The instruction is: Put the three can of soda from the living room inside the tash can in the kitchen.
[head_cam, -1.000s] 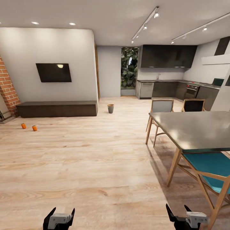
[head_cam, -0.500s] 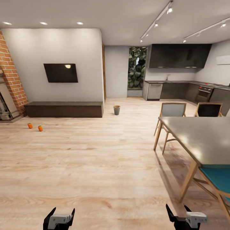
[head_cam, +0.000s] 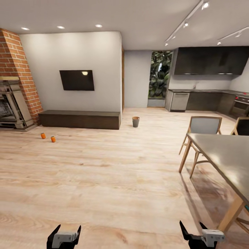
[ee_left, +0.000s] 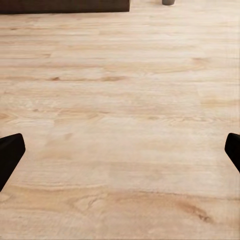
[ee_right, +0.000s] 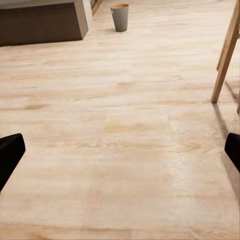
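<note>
Still the approach step, nothing picked up yet. Left pincer [head_cam: 64, 235] and right pincer [head_cam: 201, 235] both spread wide and empty, low over the plank floor [head_cam: 114, 180]. Two orange soda cans [head_cam: 48, 137] standing on the floor around 10 o'clock, near the dark low bench [head_cam: 79, 119] and brick fireplace [head_cam: 20, 76]; third, blue one not spotted. Trash can [head_cam: 136, 121] at about 12 o'clock, by the kitchen opening. Next up, probably: roll toward the cans, then reach down. Dining table [head_cam: 224, 159] and chair [head_cam: 202, 133] off at 2 o'clock, well clear of that path.
</note>
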